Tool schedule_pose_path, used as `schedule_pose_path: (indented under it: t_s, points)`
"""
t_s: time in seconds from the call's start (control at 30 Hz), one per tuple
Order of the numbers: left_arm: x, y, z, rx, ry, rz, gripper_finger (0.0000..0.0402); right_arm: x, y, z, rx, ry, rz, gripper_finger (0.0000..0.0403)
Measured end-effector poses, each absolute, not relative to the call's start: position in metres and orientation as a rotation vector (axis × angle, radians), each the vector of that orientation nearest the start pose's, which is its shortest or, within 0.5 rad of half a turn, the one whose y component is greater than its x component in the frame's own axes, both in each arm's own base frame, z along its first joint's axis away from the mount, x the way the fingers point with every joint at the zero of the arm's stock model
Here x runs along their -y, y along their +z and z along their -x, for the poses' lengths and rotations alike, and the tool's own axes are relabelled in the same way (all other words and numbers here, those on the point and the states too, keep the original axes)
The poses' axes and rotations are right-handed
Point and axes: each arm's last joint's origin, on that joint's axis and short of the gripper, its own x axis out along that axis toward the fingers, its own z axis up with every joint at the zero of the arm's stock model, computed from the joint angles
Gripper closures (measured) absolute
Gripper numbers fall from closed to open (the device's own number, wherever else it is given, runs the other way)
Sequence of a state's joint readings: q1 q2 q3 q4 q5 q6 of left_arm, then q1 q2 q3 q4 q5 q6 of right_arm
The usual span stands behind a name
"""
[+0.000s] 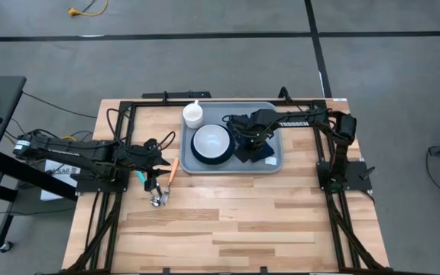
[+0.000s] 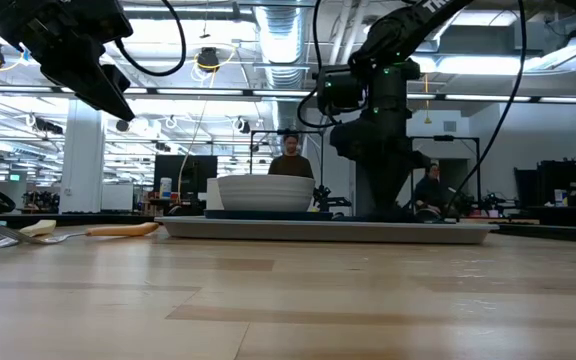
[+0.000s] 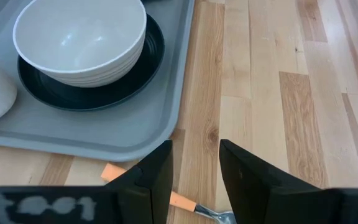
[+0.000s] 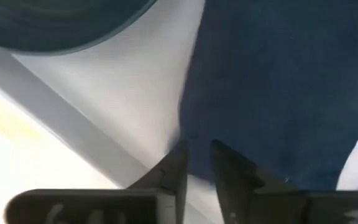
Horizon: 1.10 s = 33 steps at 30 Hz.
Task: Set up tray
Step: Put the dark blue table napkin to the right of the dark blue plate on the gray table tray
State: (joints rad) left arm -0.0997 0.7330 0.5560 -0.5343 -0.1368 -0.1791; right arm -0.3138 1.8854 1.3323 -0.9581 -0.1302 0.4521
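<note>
Since napkin [image 4: 278, 93] lies flat on tray [image 1: 270, 166] beside plate [image 1: 197, 158], we judge right gripper [image 4: 197, 163] releasing: narrow gap, nothing gripped. Left gripper [image 3: 194, 180] empty, part-open over cutlery [image 1: 159, 200].

White bowl [image 1: 211, 140] sat in dark teal plate [image 1: 195, 155]; white cup [image 1: 193, 114] just beside them, toward table's far edge. Dark navy napkin [image 1: 260, 153] lay flat next to plate, on the side away from the utensils. On bare wood table [image 1: 266, 221]: orange-handled utensil [image 1: 172, 169] & teal-handled one [image 1: 143, 179] near each other, metal ends [image 1: 158, 200] bunched together. In room beyond, two people [image 2: 290, 158] behind table, w/ desks & monitors. Yellow cable [image 1: 86, 9] on floor.
</note>
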Motion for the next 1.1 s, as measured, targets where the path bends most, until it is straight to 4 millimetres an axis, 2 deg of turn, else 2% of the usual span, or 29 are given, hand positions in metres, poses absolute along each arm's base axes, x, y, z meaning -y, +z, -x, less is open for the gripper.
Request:
schedule_pose_path:
  t_s: [0.13,0.33,0.5,0.63,0.83,1.1]
  points:
    - [0.011,0.233,-0.148,-0.7,0.099,0.088,0.0283,0.104,0.181,-0.332,-1.438,-0.469,-0.683,0.0297]
    - [0.011,0.233,-0.148,-0.699,0.099,0.088,0.0283,0.108,0.18,-0.331,-1.451,-0.425,-0.552,0.0257]
    - [0.011,0.233,-0.148,-0.698,0.099,0.088,0.0283,0.119,0.18,-0.327,-1.478,-0.457,-0.324,0.0251]
    - [0.011,0.233,-0.148,-0.698,0.1,0.088,0.0283,0.127,0.181,-0.327,-1.475,-0.418,-0.181,0.0251]
    - [0.011,0.233,-0.148,-0.698,0.1,0.089,0.0283,0.14,0.182,-0.33,-1.42,-0.34,-0.084,0.0251]
    - [0.011,0.233,-0.148,-0.698,0.1,0.089,0.0283,0.154,0.182,-0.325,-1.43,-0.29,-0.015,0.0251]
